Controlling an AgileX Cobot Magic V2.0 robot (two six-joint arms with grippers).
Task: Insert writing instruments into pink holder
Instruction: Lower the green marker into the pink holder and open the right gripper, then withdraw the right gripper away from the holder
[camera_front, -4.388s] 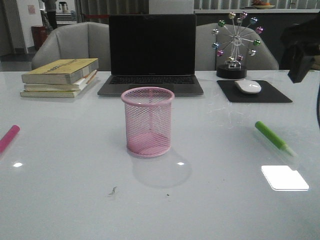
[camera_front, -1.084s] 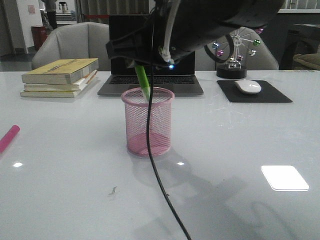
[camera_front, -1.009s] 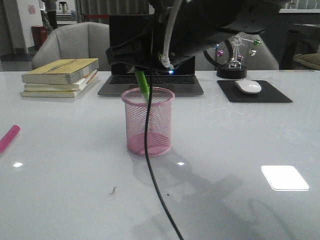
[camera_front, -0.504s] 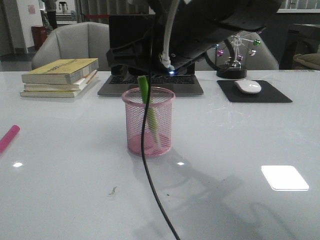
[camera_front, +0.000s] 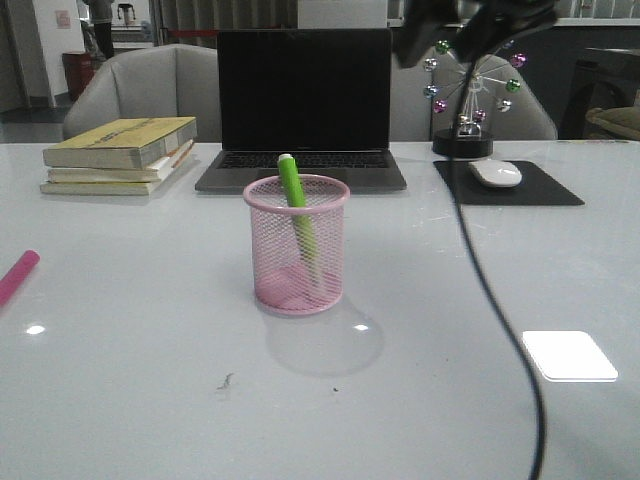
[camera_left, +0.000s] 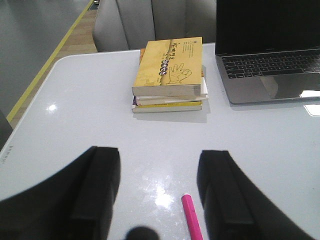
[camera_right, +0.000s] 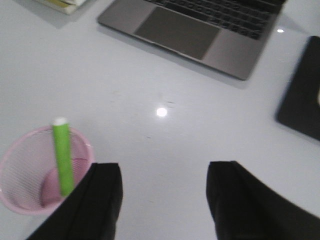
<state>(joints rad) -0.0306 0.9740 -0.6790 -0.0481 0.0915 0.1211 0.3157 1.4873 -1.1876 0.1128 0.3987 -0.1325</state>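
Note:
The pink mesh holder (camera_front: 296, 244) stands at the table's middle with the lime green marker (camera_front: 296, 205) leaning inside it, its top above the rim. The right wrist view shows the same holder (camera_right: 30, 197) and green marker (camera_right: 63, 156) just beside my open, empty right gripper (camera_right: 162, 172), which is raised high to the right of the holder. The magenta marker (camera_front: 17, 275) lies flat at the table's left edge. In the left wrist view, that magenta marker (camera_left: 191, 216) appears between the fingers of my open left gripper (camera_left: 159, 162), near one finger; they are well above it and do not touch it.
A laptop (camera_front: 303, 110) stands behind the holder, a stack of books (camera_front: 120, 155) at the back left. At the back right lie a mouse (camera_front: 496, 172) on a black pad (camera_front: 508, 184) and a ferris-wheel ornament (camera_front: 470, 85). A black cable (camera_front: 497, 310) hangs across the right side.
My right gripper lowered the green marker into the holder, let it go and pulled up and away to the right. The marker now leans in the cup on its own.

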